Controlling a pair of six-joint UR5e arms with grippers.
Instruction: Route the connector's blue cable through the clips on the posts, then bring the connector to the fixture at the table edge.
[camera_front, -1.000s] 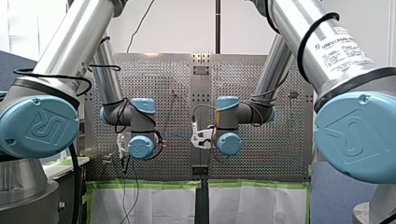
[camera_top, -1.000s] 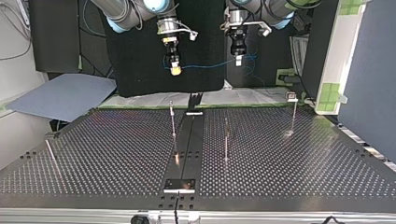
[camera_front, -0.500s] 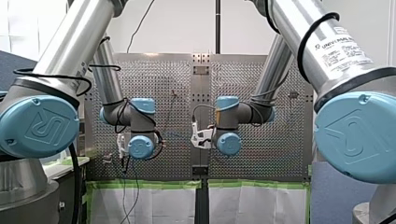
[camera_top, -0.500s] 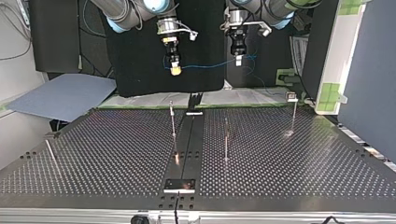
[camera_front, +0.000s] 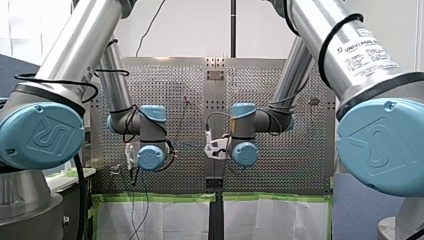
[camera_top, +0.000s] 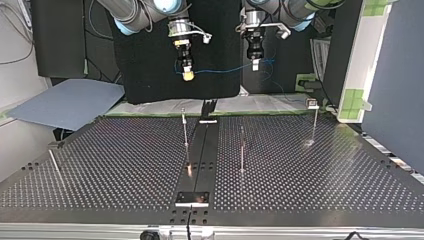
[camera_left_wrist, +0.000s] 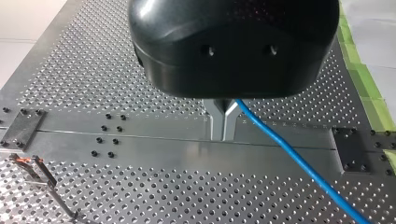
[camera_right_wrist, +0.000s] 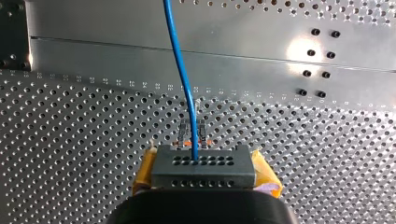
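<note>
The grey rectangular connector (camera_right_wrist: 203, 167) with rows of small holes is clamped between the yellow pads of my right gripper (camera_top: 188, 75), in the air above the perforated metal table (camera_top: 310, 170). Its thin blue cable (camera_top: 220, 69) runs across to my left gripper (camera_left_wrist: 223, 125), whose metal fingers are pinched narrow on it. Four thin metal posts (camera_top: 185, 127) stand upright on the table, well apart from both grippers.

Top view: cable (camera_top: 220, 69) runs from connector (camera_right_wrist: 203, 165) in right pincer (camera_top: 188, 75), at left, to left pincer (camera_top: 255, 65), at right; both above tabletop (camera_top: 125, 160).
</note>
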